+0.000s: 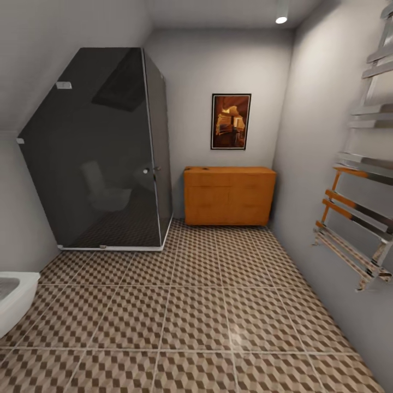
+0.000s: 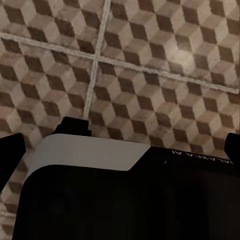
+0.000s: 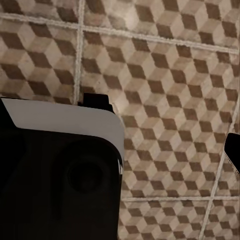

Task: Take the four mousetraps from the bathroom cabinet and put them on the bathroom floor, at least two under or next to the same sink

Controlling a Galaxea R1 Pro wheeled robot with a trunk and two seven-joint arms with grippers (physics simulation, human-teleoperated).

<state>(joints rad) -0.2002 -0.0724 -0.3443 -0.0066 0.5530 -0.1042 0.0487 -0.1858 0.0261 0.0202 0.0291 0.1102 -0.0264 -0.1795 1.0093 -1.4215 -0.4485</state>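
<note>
Jaws of both arms cannot be judged spread or closed; dark finger parts alone are seen above the bathroom floor (image 1: 218,305). Far across it stands the cabinet (image 1: 229,195), drawers shut; no mousetraps are made out. Risk noted: striking the towel rail (image 1: 360,218) on approach.

Both wrists low, facing downward, tool fingers unclear

Pale letters reading roughly "GALAXEA AI", seen upside down, stand on the black robot body (image 2: 150,200) above the bathroom floor (image 2: 150,60)
</note>
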